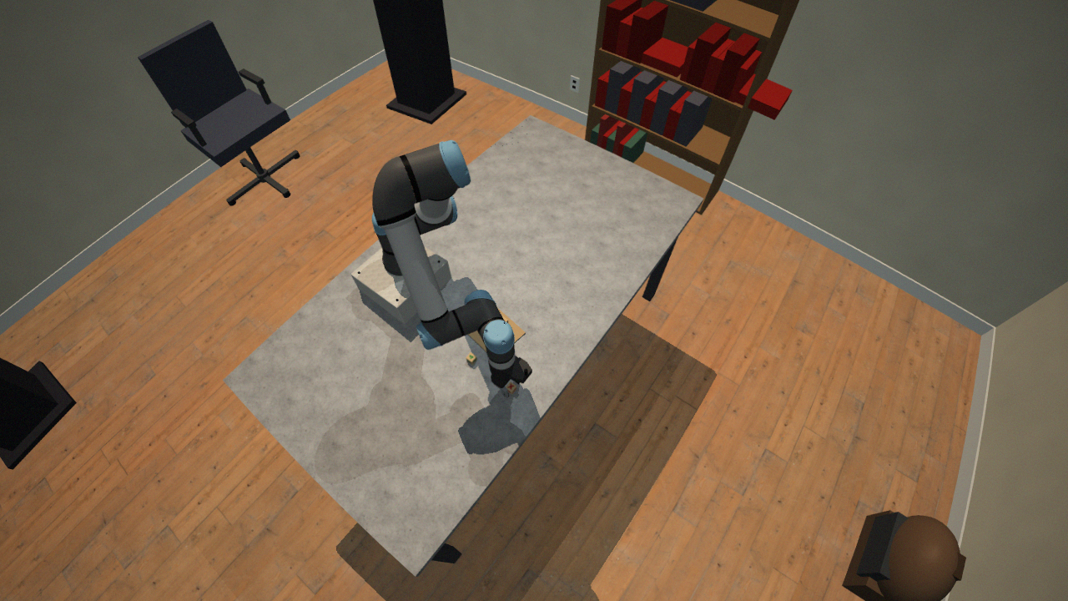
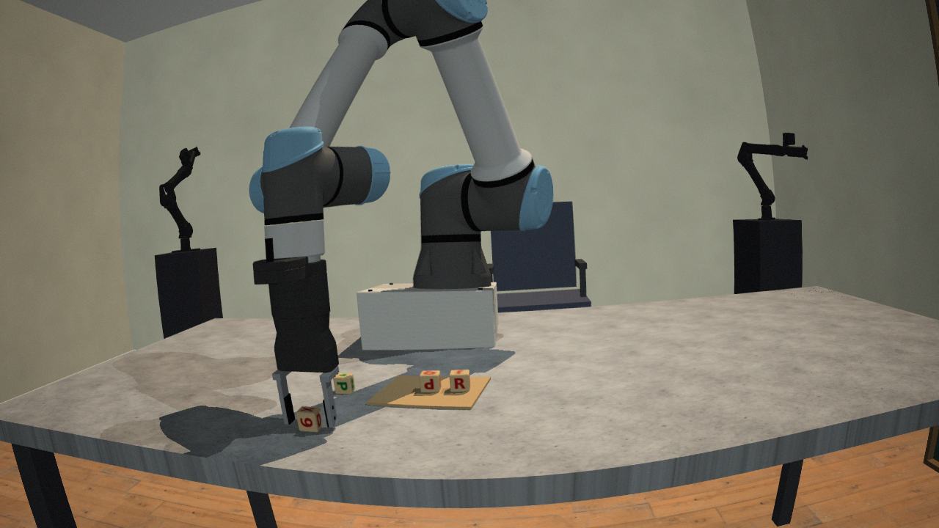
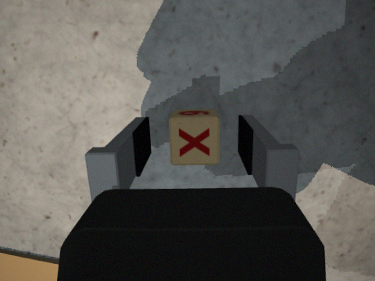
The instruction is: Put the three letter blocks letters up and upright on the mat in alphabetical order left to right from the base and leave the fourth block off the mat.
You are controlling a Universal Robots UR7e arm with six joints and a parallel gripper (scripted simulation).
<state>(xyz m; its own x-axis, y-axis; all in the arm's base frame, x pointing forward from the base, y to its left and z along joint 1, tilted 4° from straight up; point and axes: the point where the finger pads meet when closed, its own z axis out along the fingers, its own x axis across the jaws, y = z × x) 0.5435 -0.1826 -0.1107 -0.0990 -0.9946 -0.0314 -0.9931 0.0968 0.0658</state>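
A wooden block with a red X on top (image 3: 194,137) and a red 9 on its side (image 2: 308,418) rests on the table near the front edge, off the mat. My gripper (image 3: 194,134) is open and lowered around it, one finger on each side with gaps to the block; it also shows in the exterior view (image 2: 307,412). A tan mat (image 2: 430,393) lies to the right and carries two blocks, one showing a red P on its side (image 2: 429,380) and one showing a red R (image 2: 458,380). A block with a green P on its side (image 2: 343,383) sits on the table between the mat and my gripper.
The white robot base (image 2: 426,317) stands behind the mat. The table's front edge (image 2: 367,482) runs close to the X block. A corner of the mat (image 3: 23,278) shows at the lower left of the wrist view.
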